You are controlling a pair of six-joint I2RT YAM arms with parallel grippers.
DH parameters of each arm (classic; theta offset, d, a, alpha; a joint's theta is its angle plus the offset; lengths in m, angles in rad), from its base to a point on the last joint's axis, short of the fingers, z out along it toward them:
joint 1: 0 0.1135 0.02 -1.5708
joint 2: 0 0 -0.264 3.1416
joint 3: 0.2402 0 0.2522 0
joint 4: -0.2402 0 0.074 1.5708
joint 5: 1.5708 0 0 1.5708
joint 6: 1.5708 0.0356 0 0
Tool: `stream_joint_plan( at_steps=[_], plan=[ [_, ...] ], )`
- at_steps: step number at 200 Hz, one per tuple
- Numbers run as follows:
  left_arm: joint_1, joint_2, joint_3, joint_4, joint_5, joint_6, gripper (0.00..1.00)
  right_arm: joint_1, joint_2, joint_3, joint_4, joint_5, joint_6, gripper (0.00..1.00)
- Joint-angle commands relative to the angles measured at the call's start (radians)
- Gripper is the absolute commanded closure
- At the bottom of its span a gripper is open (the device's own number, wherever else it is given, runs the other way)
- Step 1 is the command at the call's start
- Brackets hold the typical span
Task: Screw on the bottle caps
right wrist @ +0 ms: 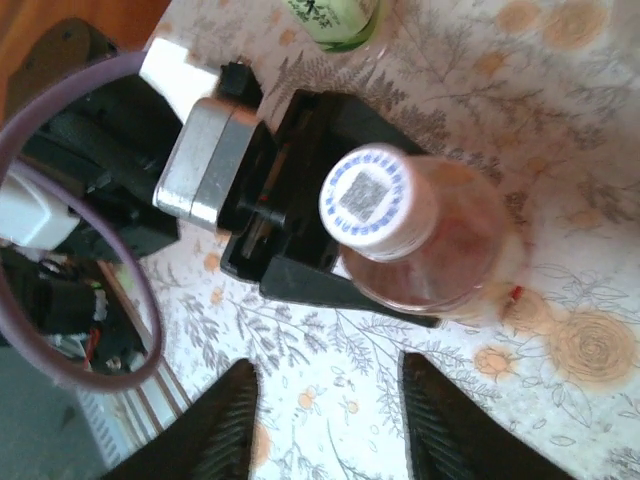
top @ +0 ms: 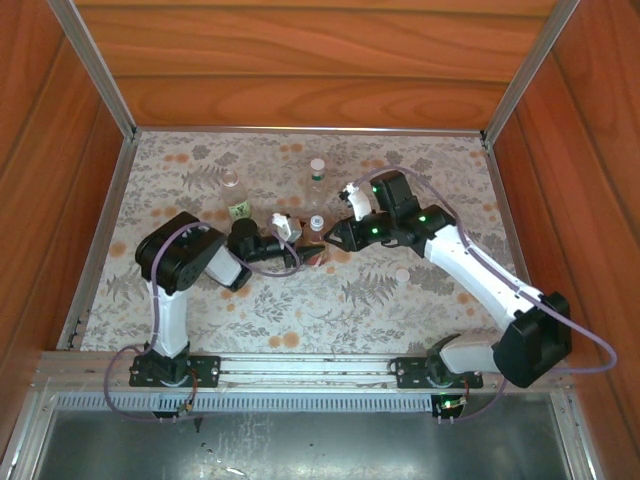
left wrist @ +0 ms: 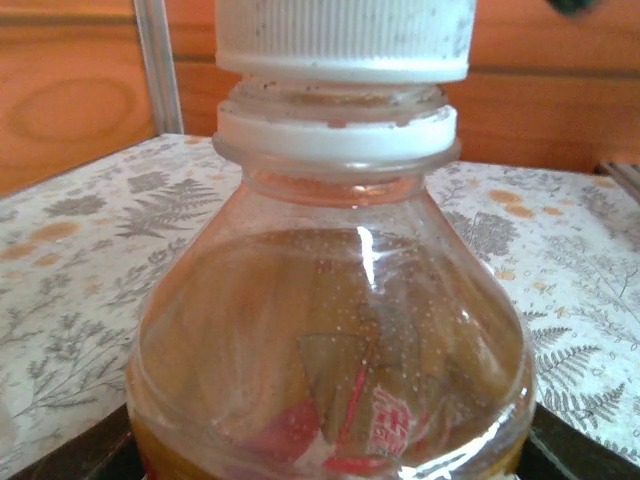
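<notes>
1 clear amber bottle (right wrist: 465, 255), ribbed round white cap (right wrist: 365, 195), clasped by left hand (right wrist: 415, 235), right hand (right wrist: 328, 365) released

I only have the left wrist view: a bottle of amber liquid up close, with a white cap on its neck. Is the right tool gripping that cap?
Observer: No. In the right wrist view the right tool stands open, clear of the cap, with nothing between its fingers.
Operator: So what keeps the bottle upright?
Observer: The left tool is closed on its body, with one black finger on each side, as the right wrist view shows from above.
</notes>
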Motion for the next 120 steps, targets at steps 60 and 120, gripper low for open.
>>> stream_joint_plan(
  at_steps=[60,120],
  plan=[
    [-0.108,-0.413,-0.1,-0.528,-0.243,0.491,0.39,0.211,-0.293,-0.086,-0.084,0.228,-0.987,0.33],
    [-0.12,-0.586,-0.11,-0.768,-0.208,0.572,0.39,0.359,-0.183,-0.029,-0.092,0.445,-1.187,0.34]
  ],
)
